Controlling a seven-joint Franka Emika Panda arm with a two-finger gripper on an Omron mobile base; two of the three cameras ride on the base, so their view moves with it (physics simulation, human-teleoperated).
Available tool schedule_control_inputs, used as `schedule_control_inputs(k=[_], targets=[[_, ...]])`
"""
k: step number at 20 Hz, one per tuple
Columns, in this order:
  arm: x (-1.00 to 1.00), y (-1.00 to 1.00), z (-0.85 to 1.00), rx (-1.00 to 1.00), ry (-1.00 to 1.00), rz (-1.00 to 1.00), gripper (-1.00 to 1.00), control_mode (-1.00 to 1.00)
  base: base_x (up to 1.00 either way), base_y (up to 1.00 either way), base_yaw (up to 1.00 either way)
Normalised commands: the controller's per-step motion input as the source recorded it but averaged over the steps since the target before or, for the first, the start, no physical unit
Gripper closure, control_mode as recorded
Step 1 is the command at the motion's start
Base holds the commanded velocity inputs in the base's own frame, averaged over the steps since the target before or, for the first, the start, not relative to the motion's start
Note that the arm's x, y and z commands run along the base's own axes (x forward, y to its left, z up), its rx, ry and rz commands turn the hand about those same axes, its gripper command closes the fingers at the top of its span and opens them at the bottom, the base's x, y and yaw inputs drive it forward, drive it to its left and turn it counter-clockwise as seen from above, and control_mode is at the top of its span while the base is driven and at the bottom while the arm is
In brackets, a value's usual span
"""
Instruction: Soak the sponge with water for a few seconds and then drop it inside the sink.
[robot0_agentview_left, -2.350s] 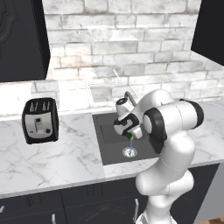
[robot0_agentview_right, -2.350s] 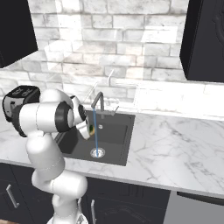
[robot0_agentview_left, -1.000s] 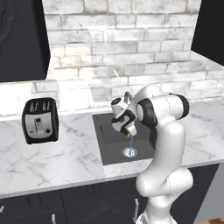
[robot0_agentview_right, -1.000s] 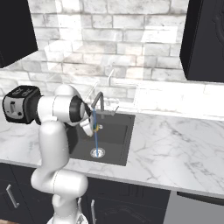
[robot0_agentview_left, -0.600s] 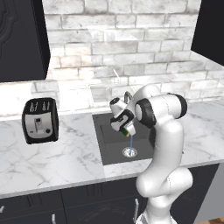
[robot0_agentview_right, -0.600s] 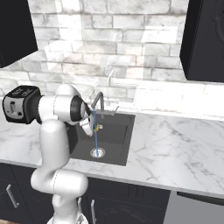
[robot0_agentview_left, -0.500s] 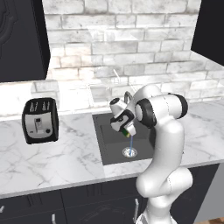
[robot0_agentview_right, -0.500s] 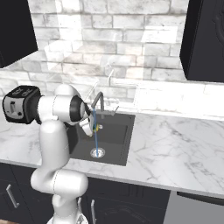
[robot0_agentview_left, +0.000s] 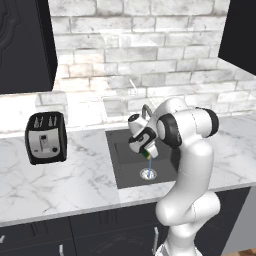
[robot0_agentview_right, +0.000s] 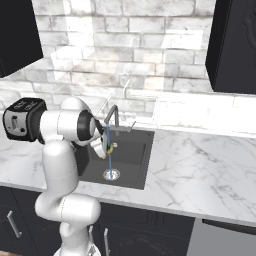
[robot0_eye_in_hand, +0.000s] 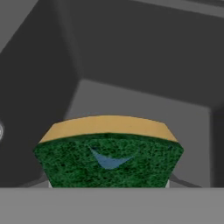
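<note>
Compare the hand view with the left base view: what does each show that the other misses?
Hand view alone: the water striking the sponge on its green scouring face, close up. Left base view alone: the toaster on the counter, the drain, and the gripper shut on the sponge over the basin. Both: the sponge and the dark sink.
</note>
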Motion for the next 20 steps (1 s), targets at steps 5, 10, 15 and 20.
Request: schedule_control_inputs(k=[5,10,15,20], targets=[[0.00,0.00,0.00,0.00,0.00,0.00,1.00,-1.00,0.00,0.00,0.00],[-0.32,0.03,0.05,0.03,0.00,0.07,1.00,-1.00,0.00,0.00,0.00],[-0.60,0.14,0.11,0.07,0.00,0.17,1.00,-1.00,0.00,0.00,0.00],[-0.44,0.25,0.09,0.07,0.00,0.15,1.00,-1.00,0.00,0.00,0.00]])
